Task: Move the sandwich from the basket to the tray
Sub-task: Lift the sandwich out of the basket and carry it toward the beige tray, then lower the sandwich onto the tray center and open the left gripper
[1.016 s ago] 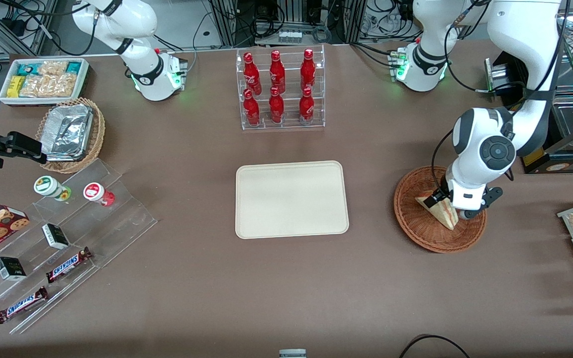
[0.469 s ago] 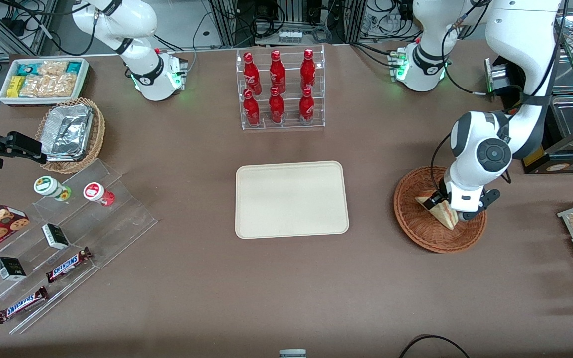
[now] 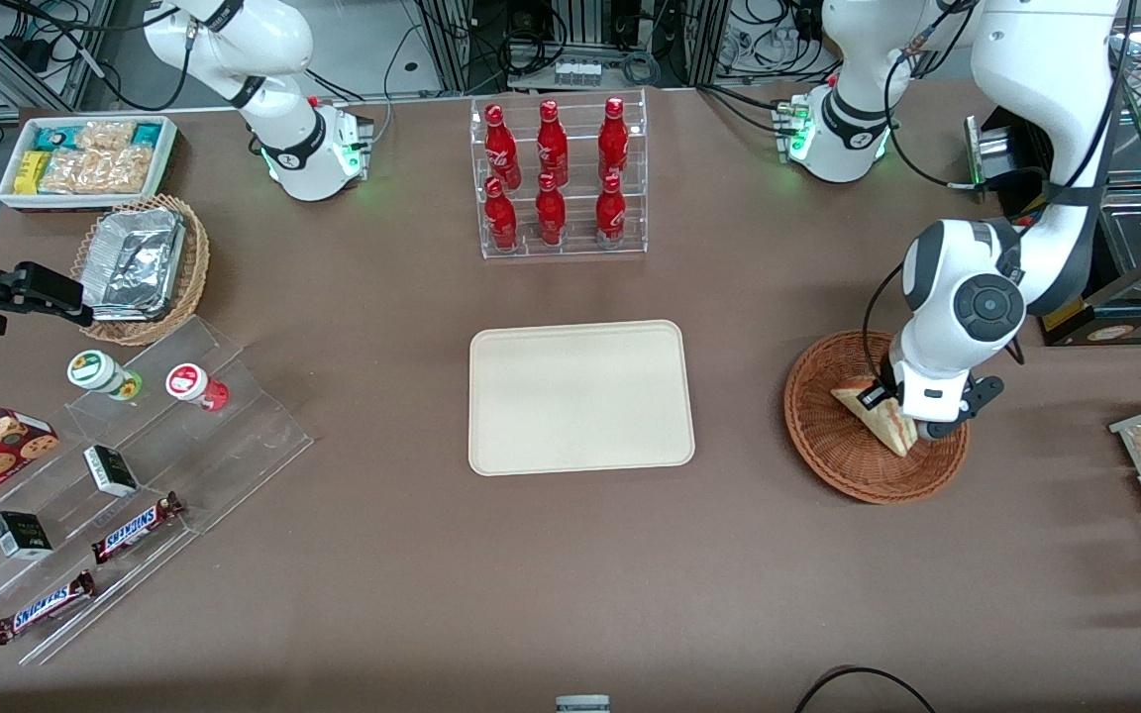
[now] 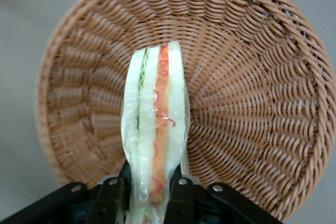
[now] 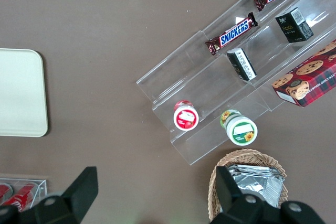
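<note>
Sandwich (image 4: 155, 139) still resting, pinched in claw (image 4: 148, 195) in basket (image 4: 252, 77).

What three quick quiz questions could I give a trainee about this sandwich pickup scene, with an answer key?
1. True or false: the gripper is shut on the sandwich.
2. In which thing is the sandwich: A) the tray, B) the basket, C) the bottle rack?
3. Fill in: the tray holds ____ so far.

Key: 1 true; 2 B; 3 nothing.
</note>
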You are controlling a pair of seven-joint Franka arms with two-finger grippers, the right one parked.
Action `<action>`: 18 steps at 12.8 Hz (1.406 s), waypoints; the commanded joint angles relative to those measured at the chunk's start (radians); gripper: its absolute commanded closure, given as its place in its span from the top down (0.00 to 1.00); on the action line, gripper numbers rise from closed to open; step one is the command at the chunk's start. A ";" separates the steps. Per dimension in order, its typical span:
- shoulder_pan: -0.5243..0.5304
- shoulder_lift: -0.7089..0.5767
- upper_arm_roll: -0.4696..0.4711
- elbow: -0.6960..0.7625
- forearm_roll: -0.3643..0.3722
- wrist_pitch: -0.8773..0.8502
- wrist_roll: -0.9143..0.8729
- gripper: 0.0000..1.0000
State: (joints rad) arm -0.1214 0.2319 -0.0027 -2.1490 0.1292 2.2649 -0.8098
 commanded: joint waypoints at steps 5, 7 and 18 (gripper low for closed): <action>-0.118 -0.034 -0.108 0.466 0.007 -0.566 -0.028 0.00; -0.200 -0.020 -0.125 0.561 -0.026 -0.604 -0.025 0.00; -0.607 0.328 -0.128 0.819 -0.062 -0.524 -0.029 0.00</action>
State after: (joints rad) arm -0.6920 0.4881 -0.1439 -1.3903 0.0507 1.7356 -0.8343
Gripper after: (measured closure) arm 0.846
